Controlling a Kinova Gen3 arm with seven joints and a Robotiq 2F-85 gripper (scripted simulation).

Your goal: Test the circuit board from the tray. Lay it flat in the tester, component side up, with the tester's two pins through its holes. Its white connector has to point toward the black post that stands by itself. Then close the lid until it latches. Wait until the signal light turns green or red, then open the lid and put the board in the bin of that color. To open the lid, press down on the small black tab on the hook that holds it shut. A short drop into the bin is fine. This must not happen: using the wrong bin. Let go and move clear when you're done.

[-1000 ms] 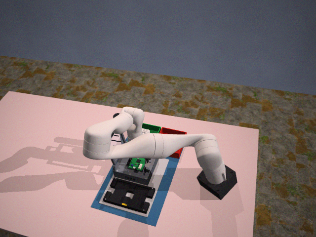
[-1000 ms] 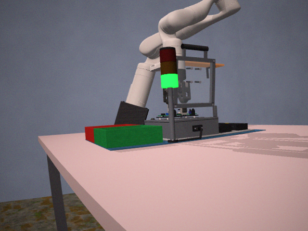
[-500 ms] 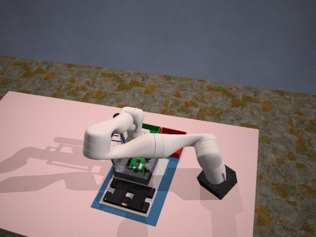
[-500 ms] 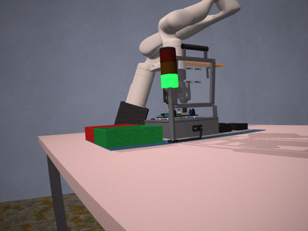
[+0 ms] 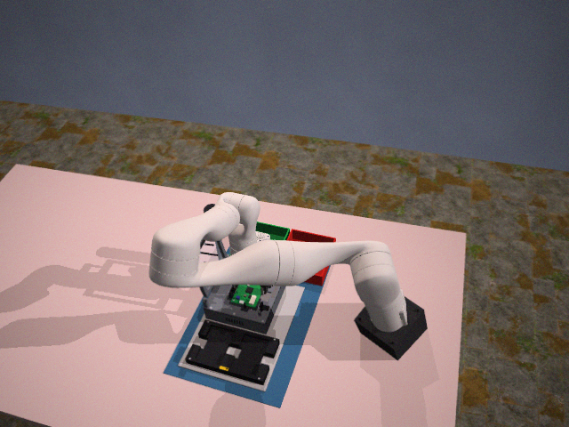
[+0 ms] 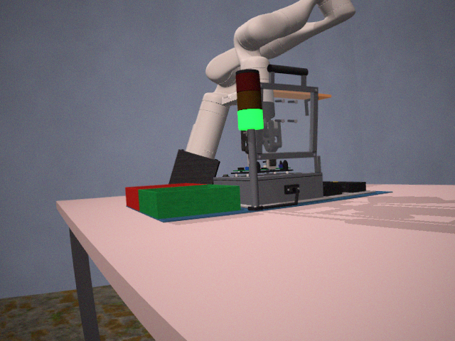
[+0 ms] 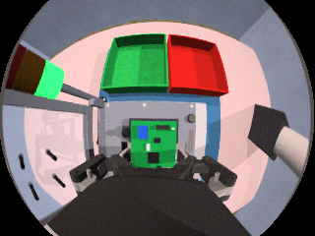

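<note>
In the wrist view, the circuit board (image 5: 246,295) (image 6: 281,168) (image 7: 166,147) sits on the tester (image 5: 235,318) (image 6: 271,192) (image 7: 118,110), apparently flat and component side up. The gripper (image 6: 271,161) (image 7: 154,154) is at the board, with a finger by each of its two side edges. Its fingers straddle the near end of the board, one toward 9 o'clock and the other toward 3 o'clock, so the closing direction runs across the board while its slightly longer axis appears to run from 12 to 6. Most of the visible board lies toward 12 o'clock from the fingertips. Whether they are low enough to take both edges is hard to tell.

The lid (image 5: 221,250) (image 6: 313,124) (image 7: 44,101) is up, on the 9 o'clock side, and the signal light (image 6: 250,118) (image 7: 51,80) glows green at 10 o'clock. The test looks finished, leaving the pickup and the drop. If the grip has both edges, the fingers likely need only to lift straight so the holes come off the pins without binding.

The green bin (image 5: 276,228) (image 6: 198,202) (image 7: 135,89) lies around 11 o'clock and is the right one; the red bin (image 5: 316,278) (image 6: 132,198) (image 7: 197,91) adjoins it at 1 o'clock, so drifting that way risks the wrong drop.
</note>
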